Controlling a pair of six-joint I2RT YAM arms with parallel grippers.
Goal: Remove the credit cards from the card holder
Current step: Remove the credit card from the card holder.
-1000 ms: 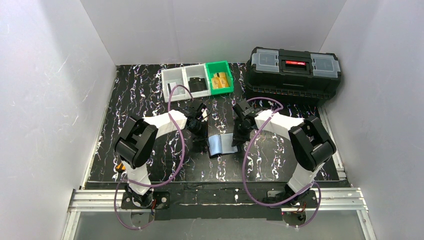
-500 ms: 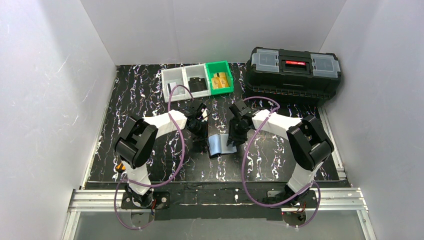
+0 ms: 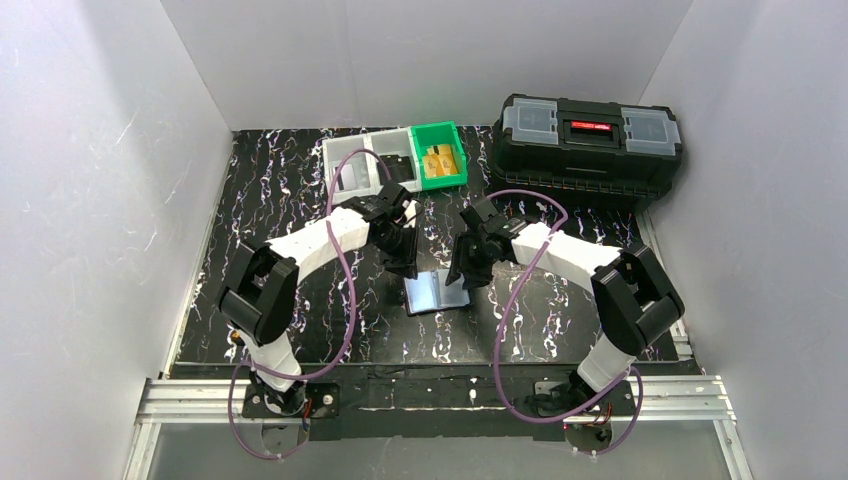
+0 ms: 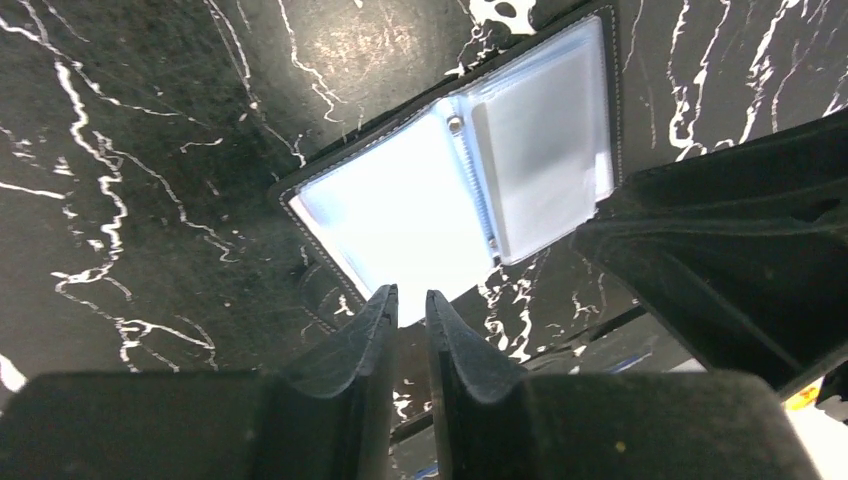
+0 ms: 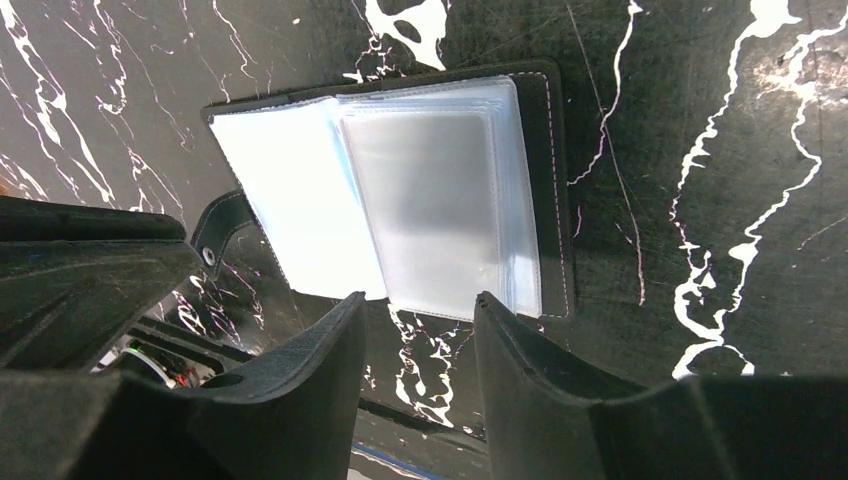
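Observation:
The card holder (image 3: pixel 437 292) lies open and flat on the black marbled table, its pale clear pockets (image 5: pixel 400 210) facing up. My left gripper (image 3: pixel 407 266) hovers at its left edge, and in the left wrist view the jaws (image 4: pixel 410 292) stand a narrow slit apart with nothing between them, above the holder (image 4: pixel 450 200). At the holder's right edge my right gripper (image 3: pixel 463 270) hangs open and empty (image 5: pixel 418 298). Whether any credit cards sit in the frosted pockets I cannot tell. Gold-orange pieces (image 3: pixel 440 160) lie in the green bin.
A green bin (image 3: pixel 456 172) and two grey bins (image 3: pixel 331 170) stand in a row at the back, one holding a black item (image 3: pixel 398 170). A big black toolbox (image 3: pixel 590 145) fills the back right. White walls close in the table on three sides.
The card holder was raised and half folded between both grippers; now it lies flat and open. Both grippers have opened, let it go and lifted slightly away.

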